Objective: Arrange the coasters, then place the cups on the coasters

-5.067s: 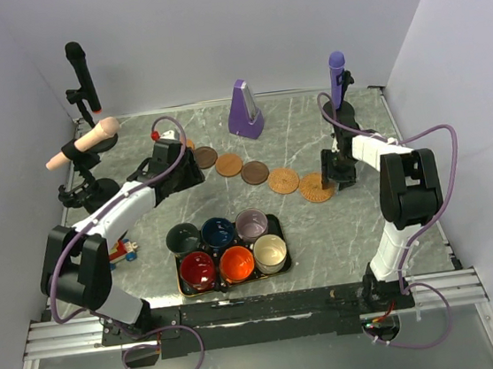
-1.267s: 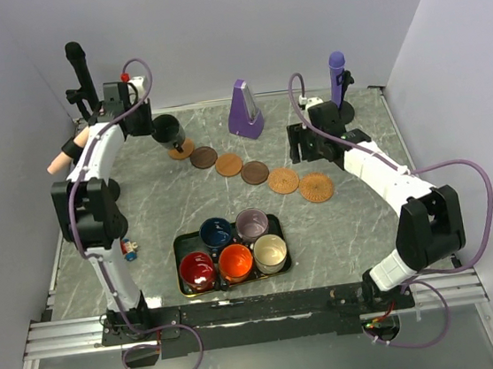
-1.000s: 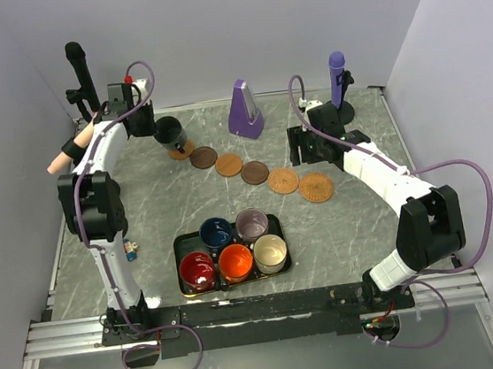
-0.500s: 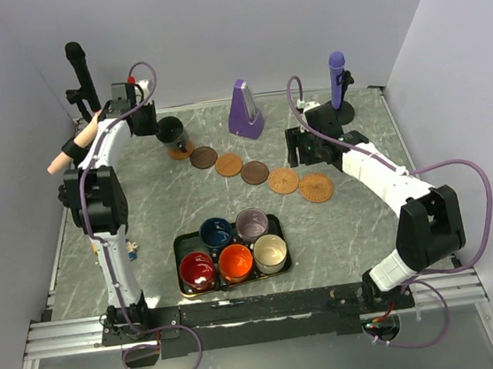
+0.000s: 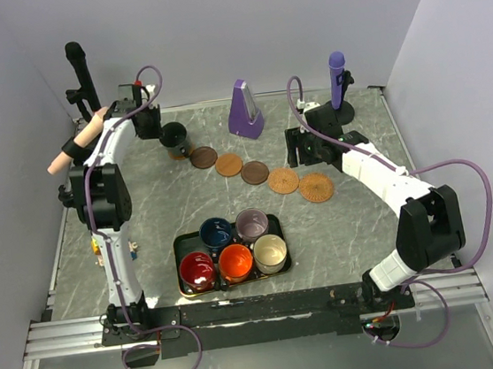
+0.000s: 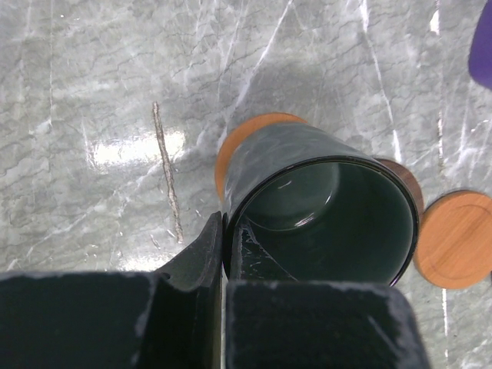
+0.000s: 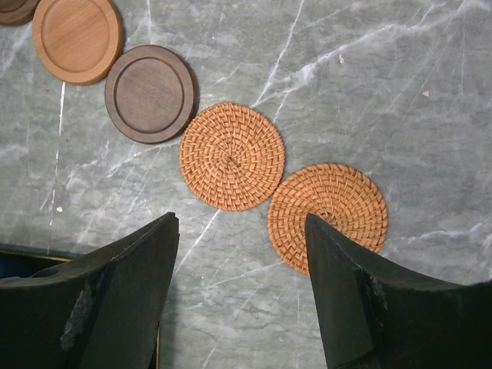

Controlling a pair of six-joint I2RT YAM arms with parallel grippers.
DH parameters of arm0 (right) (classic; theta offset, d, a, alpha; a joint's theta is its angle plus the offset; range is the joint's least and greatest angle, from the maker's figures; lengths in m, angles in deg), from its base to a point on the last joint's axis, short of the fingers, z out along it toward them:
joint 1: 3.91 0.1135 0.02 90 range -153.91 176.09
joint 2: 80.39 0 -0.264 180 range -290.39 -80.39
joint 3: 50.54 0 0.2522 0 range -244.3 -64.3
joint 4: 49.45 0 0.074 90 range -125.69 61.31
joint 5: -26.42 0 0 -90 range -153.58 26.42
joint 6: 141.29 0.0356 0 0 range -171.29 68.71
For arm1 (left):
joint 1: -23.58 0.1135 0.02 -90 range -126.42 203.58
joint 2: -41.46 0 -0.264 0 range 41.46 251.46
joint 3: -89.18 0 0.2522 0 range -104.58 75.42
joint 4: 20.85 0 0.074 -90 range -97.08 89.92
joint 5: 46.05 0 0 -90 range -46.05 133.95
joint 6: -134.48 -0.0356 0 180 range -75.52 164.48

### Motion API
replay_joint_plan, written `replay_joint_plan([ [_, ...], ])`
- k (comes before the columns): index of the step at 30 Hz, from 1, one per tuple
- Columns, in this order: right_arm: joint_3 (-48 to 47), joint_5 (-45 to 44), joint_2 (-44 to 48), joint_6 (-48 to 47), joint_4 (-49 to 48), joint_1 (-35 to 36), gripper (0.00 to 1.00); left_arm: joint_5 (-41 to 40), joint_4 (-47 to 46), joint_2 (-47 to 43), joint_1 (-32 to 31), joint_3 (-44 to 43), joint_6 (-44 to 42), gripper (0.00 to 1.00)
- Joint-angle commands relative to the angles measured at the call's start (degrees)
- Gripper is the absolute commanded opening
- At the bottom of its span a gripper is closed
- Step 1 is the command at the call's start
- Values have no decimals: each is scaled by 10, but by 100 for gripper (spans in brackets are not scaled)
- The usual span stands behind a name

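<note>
Carried off the black tray [image 5: 184, 241] since the earliest view, the dark green-grey cup [image 6: 330, 207] is upright directly over the leftmost coaster [image 6: 240, 141], with the left pincer [image 6: 225, 240] clamped on its near wall. A straight descent should seat it on that coaster. The right pincer [image 7: 242, 261], jaws apart, hovers above the woven coasters [image 7: 232, 156].

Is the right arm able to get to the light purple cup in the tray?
Probably yes. The right end effector is open and empty above the woven coasters, with only bare table between it and the lilac cup. The cream cup sits close beside it, though.
</note>
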Motion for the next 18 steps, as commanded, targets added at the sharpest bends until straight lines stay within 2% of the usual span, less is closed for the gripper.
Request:
replay_joint_plan([
  [1, 4, 2, 18, 7, 3, 6, 73, -4, -12, -6, -2, -44, -12, 1],
  [18, 0, 2, 15, 6, 6, 7, 74, 6, -1, 13, -3, -62, -17, 1],
])
